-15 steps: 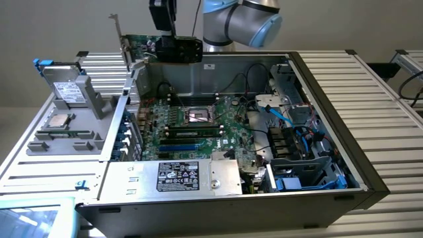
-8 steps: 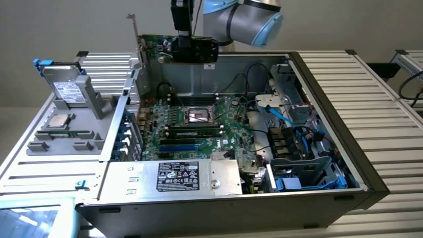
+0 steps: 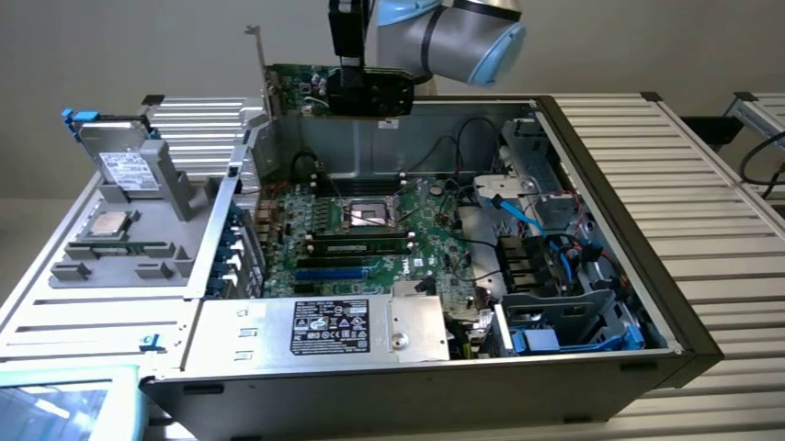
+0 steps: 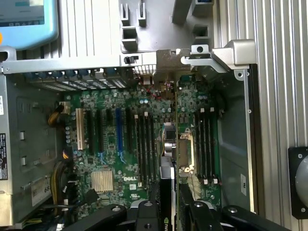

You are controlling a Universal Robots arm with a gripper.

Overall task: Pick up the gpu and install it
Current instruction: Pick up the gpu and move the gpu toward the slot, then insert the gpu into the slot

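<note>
Power supply: we see a silver box with a black label (image 3: 322,328) inside the case, at the case's nearest end.
Case: the open computer case (image 3: 613,367) lies on its side on the ribbed tabletop (image 3: 705,193), with its inside facing up.
Motherboard: the green board (image 3: 368,216) lies flat on the case floor, with its black and blue slots uncovered.
Tray: a grey tray (image 3: 73,276) sits just beside the case, on the exterior view's left. It carries a memory stick (image 3: 123,249), a square chip (image 3: 113,222) and, farther back, an upright drive box (image 3: 123,167).
Gpu: the gpu (image 3: 301,89) hangs in the air above the motherboard, not touching it. It stands on edge, and its silver end bracket (image 4: 167,61) is on the side of the case nearest the tray.
Gripper: the gripper (image 3: 353,73) comes down from above the case onto the card's black block.
Jaws: we see them closed on the gpu, one on each face of the card.
Arm: the grey and blue arm (image 3: 460,32) stands above the case's far wall.
</note>
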